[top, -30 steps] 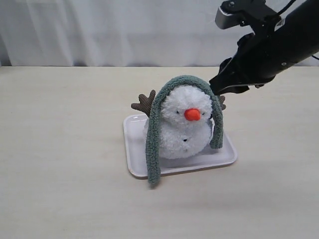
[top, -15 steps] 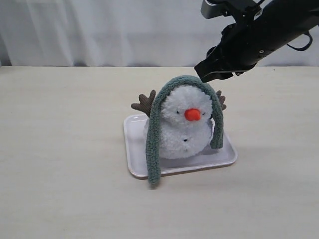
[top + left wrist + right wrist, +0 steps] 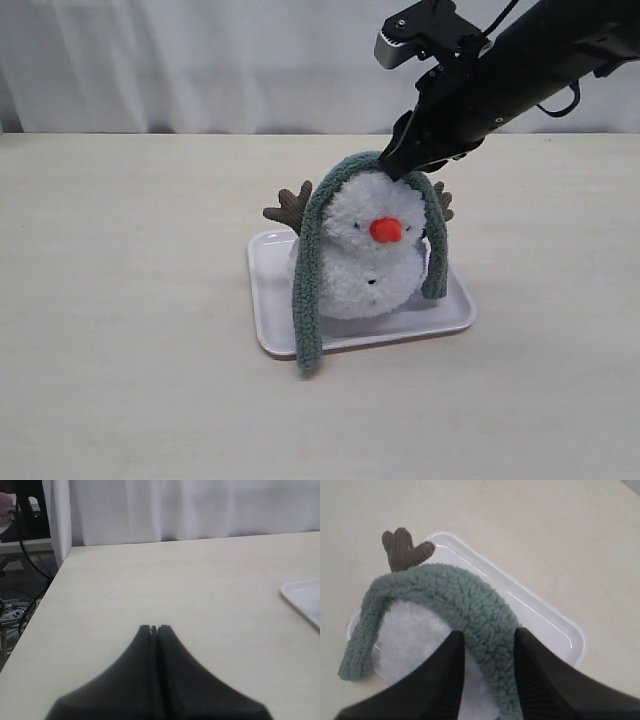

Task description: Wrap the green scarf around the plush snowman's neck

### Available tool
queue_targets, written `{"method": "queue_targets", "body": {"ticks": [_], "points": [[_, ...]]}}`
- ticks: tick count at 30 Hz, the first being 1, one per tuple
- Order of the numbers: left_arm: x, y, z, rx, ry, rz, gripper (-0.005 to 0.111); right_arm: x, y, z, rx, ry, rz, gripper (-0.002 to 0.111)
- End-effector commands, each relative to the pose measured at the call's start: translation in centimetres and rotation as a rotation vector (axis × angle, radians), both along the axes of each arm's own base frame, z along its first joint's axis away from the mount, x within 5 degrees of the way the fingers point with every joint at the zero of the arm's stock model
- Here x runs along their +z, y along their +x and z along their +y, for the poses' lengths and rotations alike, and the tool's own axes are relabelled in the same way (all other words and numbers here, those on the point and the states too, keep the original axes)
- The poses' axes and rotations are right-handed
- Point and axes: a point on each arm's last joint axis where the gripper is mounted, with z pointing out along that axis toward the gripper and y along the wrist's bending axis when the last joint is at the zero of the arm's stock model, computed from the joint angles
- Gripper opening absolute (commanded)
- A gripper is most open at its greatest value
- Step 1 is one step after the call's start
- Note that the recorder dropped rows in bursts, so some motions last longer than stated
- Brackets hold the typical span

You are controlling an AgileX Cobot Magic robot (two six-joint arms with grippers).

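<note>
The plush snowman stands upright on a white tray, orange nose facing the camera. Over the crown of its head lies the green scarf; the long end hangs past the tray's front edge, the short end reaches the body. The snowman's neck shows bare white fluff. My right gripper is down on the head's top, open. In the right wrist view its two fingers straddle the scarf over white fluff. My left gripper is shut and empty over bare table, outside the exterior view.
Brown antlers stick out behind the scarf on both sides; one shows in the right wrist view beside the tray rim. A tray corner shows in the left wrist view. A white curtain backs the table.
The right arm has swung from the snowman's right side up and leftward, then down onto the top of the head, fingers now astride the scarf. Scarf and snowman have not shifted.
</note>
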Motion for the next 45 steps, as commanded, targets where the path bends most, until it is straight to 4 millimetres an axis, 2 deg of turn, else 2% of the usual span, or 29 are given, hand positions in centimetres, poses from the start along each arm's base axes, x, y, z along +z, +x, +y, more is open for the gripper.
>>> {"method": "queue_targets", "body": {"ticks": [1, 9, 18, 20, 25, 39, 45], "points": [[0.0, 0.0, 0.0, 0.001, 0.001, -0.010, 0.000, -0.3, 0.7, 0.0, -0.009, 0.006, -0.028, 0.032], [0.0, 0.0, 0.0, 0.001, 0.001, -0.010, 0.000, -2.8, 1.8, 0.1, -0.005, -0.044, 0.004, 0.032], [0.0, 0.0, 0.0, 0.001, 0.001, -0.010, 0.000, -2.4, 2.6, 0.0, -0.069, -0.021, -0.078, 0.032], [0.0, 0.0, 0.0, 0.001, 0.001, -0.010, 0.000, -2.4, 2.6, 0.0, -0.071, -0.019, -0.084, 0.027], [0.0, 0.0, 0.0, 0.001, 0.001, -0.010, 0.000, -2.4, 2.5, 0.0, -0.043, -0.031, -0.077, 0.004], [0.0, 0.0, 0.0, 0.001, 0.001, -0.010, 0.000, -2.8, 2.8, 0.1, -0.105, 0.010, -0.058, 0.004], [0.0, 0.0, 0.0, 0.001, 0.001, -0.010, 0.000, -4.8, 3.4, 0.3, -0.104, -0.008, -0.009, 0.004]]}}
